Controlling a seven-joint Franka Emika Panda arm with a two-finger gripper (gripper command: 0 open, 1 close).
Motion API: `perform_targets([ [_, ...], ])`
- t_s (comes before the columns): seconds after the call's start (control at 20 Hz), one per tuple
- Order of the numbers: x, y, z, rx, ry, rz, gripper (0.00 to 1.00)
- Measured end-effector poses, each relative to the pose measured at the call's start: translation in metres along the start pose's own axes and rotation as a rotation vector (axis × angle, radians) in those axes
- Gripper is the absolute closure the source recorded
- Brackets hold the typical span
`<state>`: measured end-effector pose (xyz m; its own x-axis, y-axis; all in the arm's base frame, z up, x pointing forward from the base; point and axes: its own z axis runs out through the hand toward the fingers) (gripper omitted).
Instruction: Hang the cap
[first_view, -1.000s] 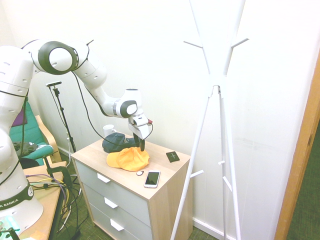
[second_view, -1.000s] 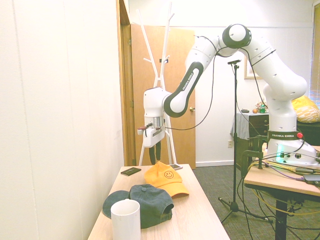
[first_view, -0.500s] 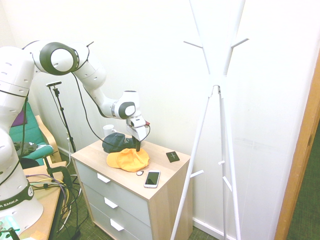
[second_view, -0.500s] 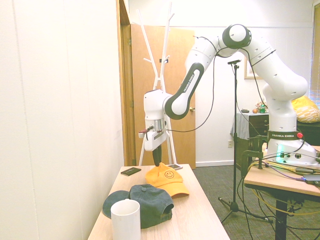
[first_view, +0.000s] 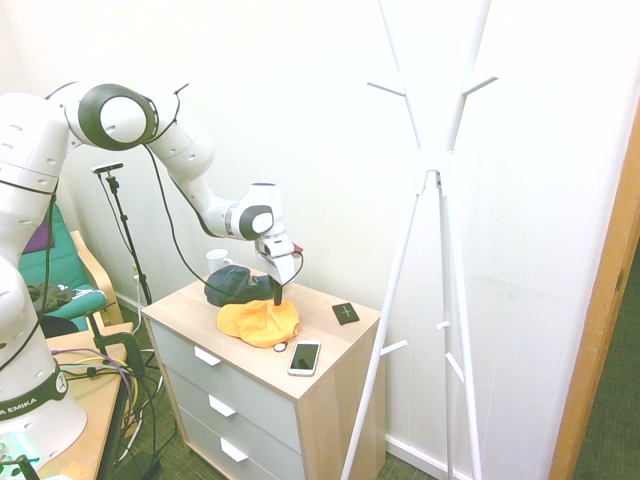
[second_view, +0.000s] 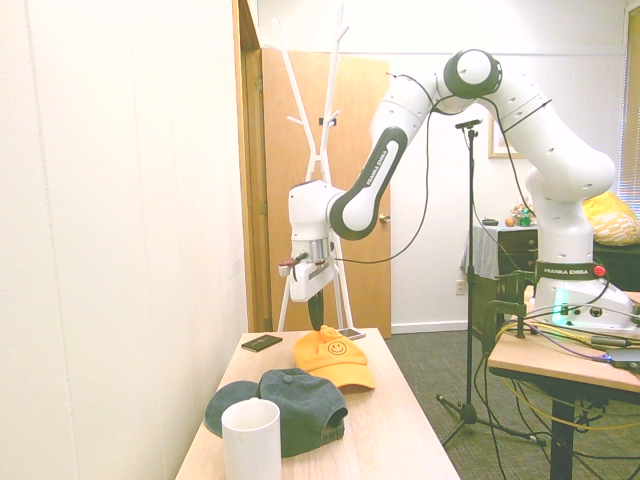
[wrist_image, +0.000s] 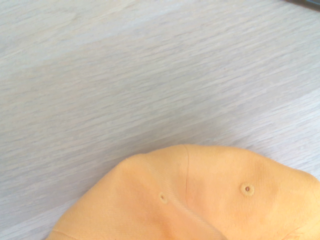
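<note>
First exterior: gripper (first_view: 277, 297) low at the crown of the orange-yellow cap (first_view: 259, 323), fingers close together. Dark cap (first_view: 238, 285) just beside it, phone (first_view: 304, 358) and card (first_view: 345, 313) near, coat rack (first_view: 450, 250) well apart, all on or past the dresser (first_view: 330, 365).

Second exterior: narrow tips at the cap's crown, fabric puckered beside them; looks like a pinch, but can't tell if cloth is firmly between the fingers. Cap directly below gripper, resting on dresser. Mug (second_view: 252, 440) farther off, beyond dark cap.

Wrist: crown with eyelets (wrist_image: 247, 189), creased. Risk: shallow pinch, cloth slips on lift; sagging brim could snag the rack or miss a peg.
</note>
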<state>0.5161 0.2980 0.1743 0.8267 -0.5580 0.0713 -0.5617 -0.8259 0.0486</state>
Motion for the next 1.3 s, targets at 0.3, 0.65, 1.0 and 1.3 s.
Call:
perform_targets([
  [0.3, 0.005, -0.004, -0.069, -0.005, 0.026, -0.008, 1.00],
  [0.65, 0.016, 0.003, -0.187, -0.047, 0.172, -0.085, 1.00],
  [1.0, 0.055, 0.044, -0.292, -0.246, 0.502, -0.135, 1.00],
  [1.3, 0.080, 0.086, -0.386, -0.390, 0.768, -0.126, 1.00],
])
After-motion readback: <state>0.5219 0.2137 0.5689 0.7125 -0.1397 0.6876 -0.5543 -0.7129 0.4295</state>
